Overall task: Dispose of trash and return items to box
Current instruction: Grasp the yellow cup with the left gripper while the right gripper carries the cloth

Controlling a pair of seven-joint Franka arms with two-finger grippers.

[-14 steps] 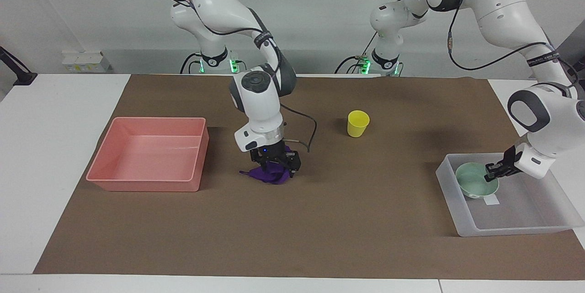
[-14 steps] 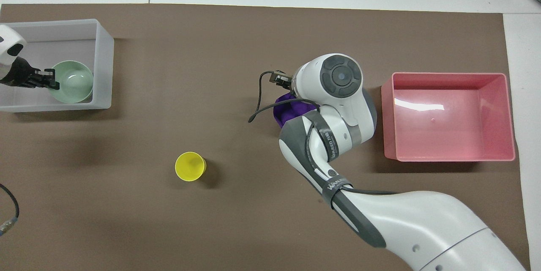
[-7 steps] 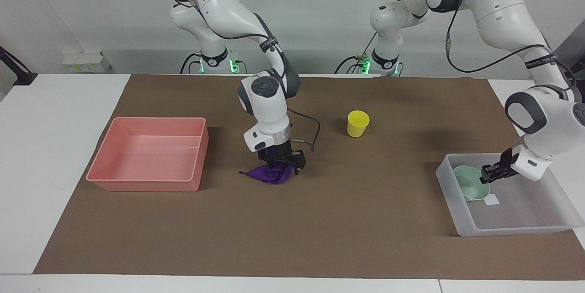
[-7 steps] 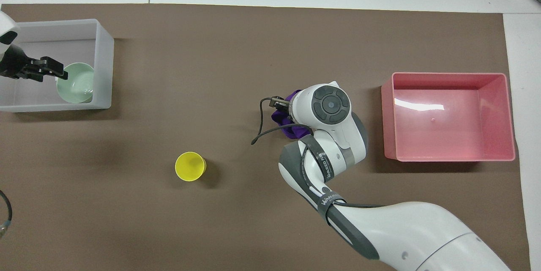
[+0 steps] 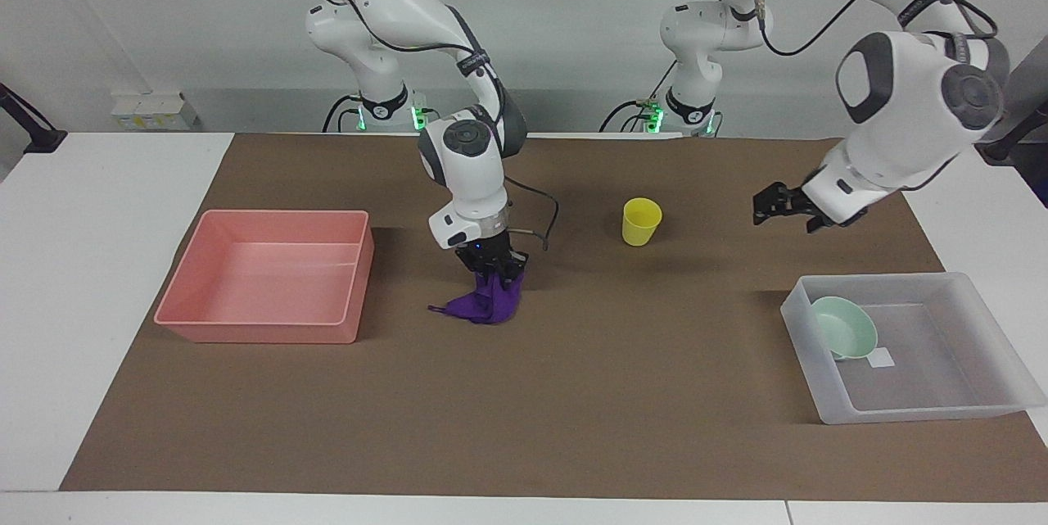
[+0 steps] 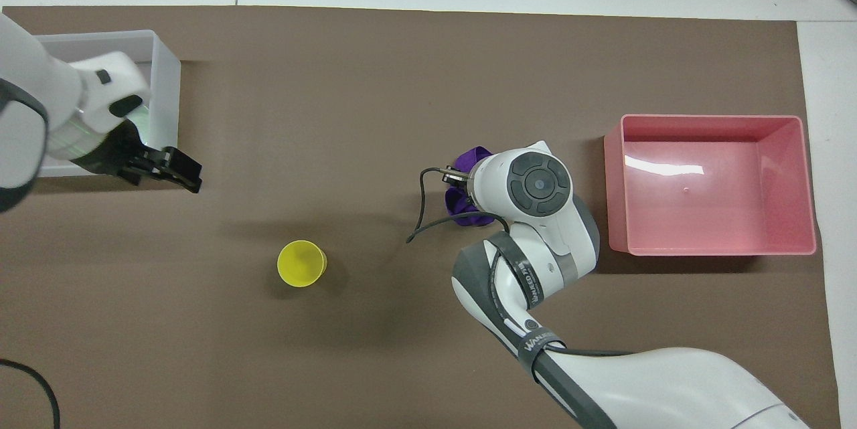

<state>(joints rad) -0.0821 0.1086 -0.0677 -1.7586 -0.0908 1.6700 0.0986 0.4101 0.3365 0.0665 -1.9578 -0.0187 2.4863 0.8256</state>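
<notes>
My right gripper (image 5: 491, 261) is closing on the top of the purple cloth (image 5: 487, 304), which lies on the mat, beside the pink bin. In the overhead view the right wrist covers most of the cloth (image 6: 471, 158). The mint-green bowl (image 5: 847, 327) lies tilted against the wall inside the frosted box (image 5: 917, 414). My left gripper (image 5: 770, 208) is open and empty, up in the air over the mat between the box and the yellow cup (image 5: 641, 220). The left arm hides the bowl in the overhead view.
The pink bin (image 5: 262, 332) stands empty toward the right arm's end of the table. The cup (image 6: 301, 263) stands upright on the brown mat, nearer to the robots than the cloth. The box's wall (image 6: 164, 81) shows beside my left gripper (image 6: 179, 171).
My left gripper let go of the bowl, rose out of the box and moved toward the cup. My right gripper came down and began to close on the cloth.
</notes>
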